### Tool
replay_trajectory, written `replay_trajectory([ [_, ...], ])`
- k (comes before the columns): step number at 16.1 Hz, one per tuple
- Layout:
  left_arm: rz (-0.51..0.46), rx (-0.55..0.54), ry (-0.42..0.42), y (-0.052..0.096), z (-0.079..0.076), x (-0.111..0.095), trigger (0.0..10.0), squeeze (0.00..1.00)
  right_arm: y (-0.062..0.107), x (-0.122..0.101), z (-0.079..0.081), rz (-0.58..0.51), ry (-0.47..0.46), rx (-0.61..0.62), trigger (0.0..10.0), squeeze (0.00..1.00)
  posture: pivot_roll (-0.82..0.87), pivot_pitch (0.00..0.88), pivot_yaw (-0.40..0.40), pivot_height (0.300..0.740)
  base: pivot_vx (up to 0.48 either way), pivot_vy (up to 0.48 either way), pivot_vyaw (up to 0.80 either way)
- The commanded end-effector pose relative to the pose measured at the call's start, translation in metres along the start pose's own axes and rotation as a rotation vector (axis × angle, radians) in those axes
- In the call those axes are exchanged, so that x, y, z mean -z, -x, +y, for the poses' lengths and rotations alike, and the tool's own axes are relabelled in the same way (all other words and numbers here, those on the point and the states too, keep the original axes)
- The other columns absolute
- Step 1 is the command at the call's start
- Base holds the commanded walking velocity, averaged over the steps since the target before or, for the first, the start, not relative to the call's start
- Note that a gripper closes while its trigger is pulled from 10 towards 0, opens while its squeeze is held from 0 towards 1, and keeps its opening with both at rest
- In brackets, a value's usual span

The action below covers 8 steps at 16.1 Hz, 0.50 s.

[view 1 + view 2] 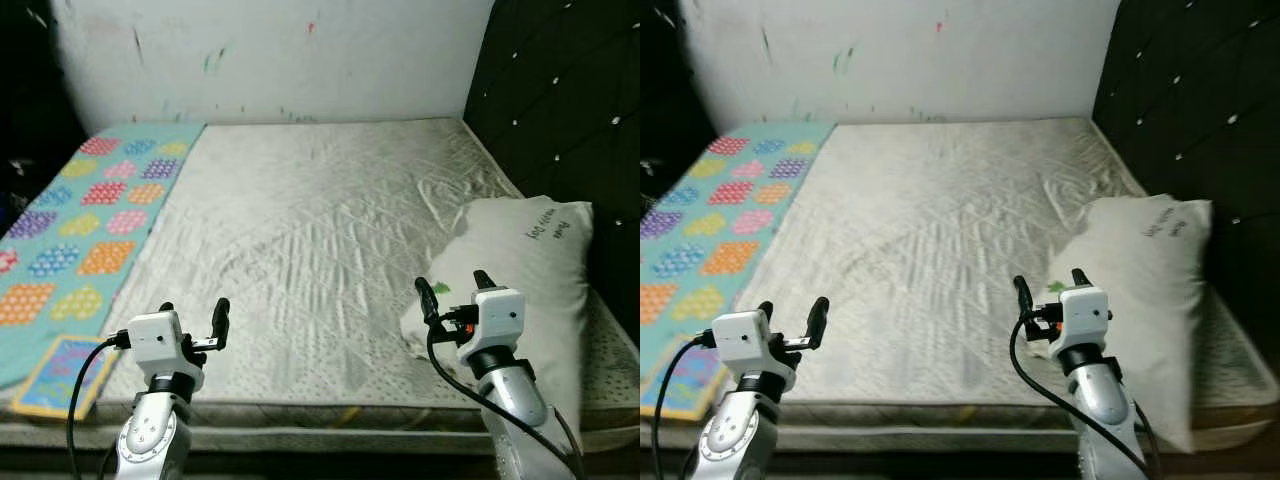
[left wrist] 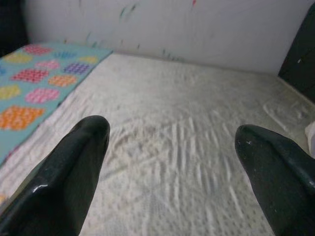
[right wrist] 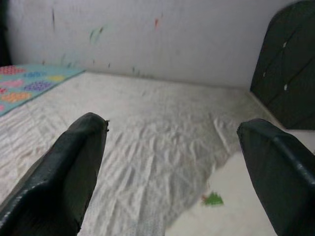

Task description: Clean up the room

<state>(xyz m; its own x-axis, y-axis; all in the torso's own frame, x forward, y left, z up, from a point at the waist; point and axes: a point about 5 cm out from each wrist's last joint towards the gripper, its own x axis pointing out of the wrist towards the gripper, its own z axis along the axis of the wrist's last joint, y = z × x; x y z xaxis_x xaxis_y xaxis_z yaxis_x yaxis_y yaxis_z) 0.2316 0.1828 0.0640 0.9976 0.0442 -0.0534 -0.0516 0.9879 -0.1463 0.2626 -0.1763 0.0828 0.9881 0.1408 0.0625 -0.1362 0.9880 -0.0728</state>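
Observation:
A bare quilted mattress [image 1: 300,230] lies before me. A white pillow [image 1: 525,270] with small print rests on its right side beside the dark headboard. A teal sheet with coloured spot patterns [image 1: 85,215] covers the left side. My left gripper [image 1: 192,315] hovers open above the mattress's near left edge. My right gripper [image 1: 452,290] stands open just at the pillow's near left corner, with nothing between its fingers. The right wrist view has the pillow's edge [image 3: 236,216] below the open fingers [image 3: 74,172].
A dark tufted headboard [image 1: 560,100] rises along the right. A white wall with paint marks [image 1: 280,55] closes the far side. A colourful flat book or mat [image 1: 60,375] lies at the near left corner.

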Motion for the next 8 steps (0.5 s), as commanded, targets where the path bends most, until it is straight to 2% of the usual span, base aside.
replay_trajectory([
  [1,-0.006,-0.007,-0.013,-0.0022,0.0031,-0.0031,10.0,0.0,-0.0028,-0.0034,0.001,-0.012,0.009,-0.011,10.0,0.0,-0.16,0.0,0.047,0.74,0.0,-0.356,0.0],
  [8,-0.003,-0.007,-0.011,-0.0021,0.0026,-0.0023,10.0,0.0,-0.0027,-0.0029,0.0011,-0.01,0.015,-0.017,10.0,0.0,-0.16,0.0,0.045,0.74,0.0,-0.368,0.0],
])
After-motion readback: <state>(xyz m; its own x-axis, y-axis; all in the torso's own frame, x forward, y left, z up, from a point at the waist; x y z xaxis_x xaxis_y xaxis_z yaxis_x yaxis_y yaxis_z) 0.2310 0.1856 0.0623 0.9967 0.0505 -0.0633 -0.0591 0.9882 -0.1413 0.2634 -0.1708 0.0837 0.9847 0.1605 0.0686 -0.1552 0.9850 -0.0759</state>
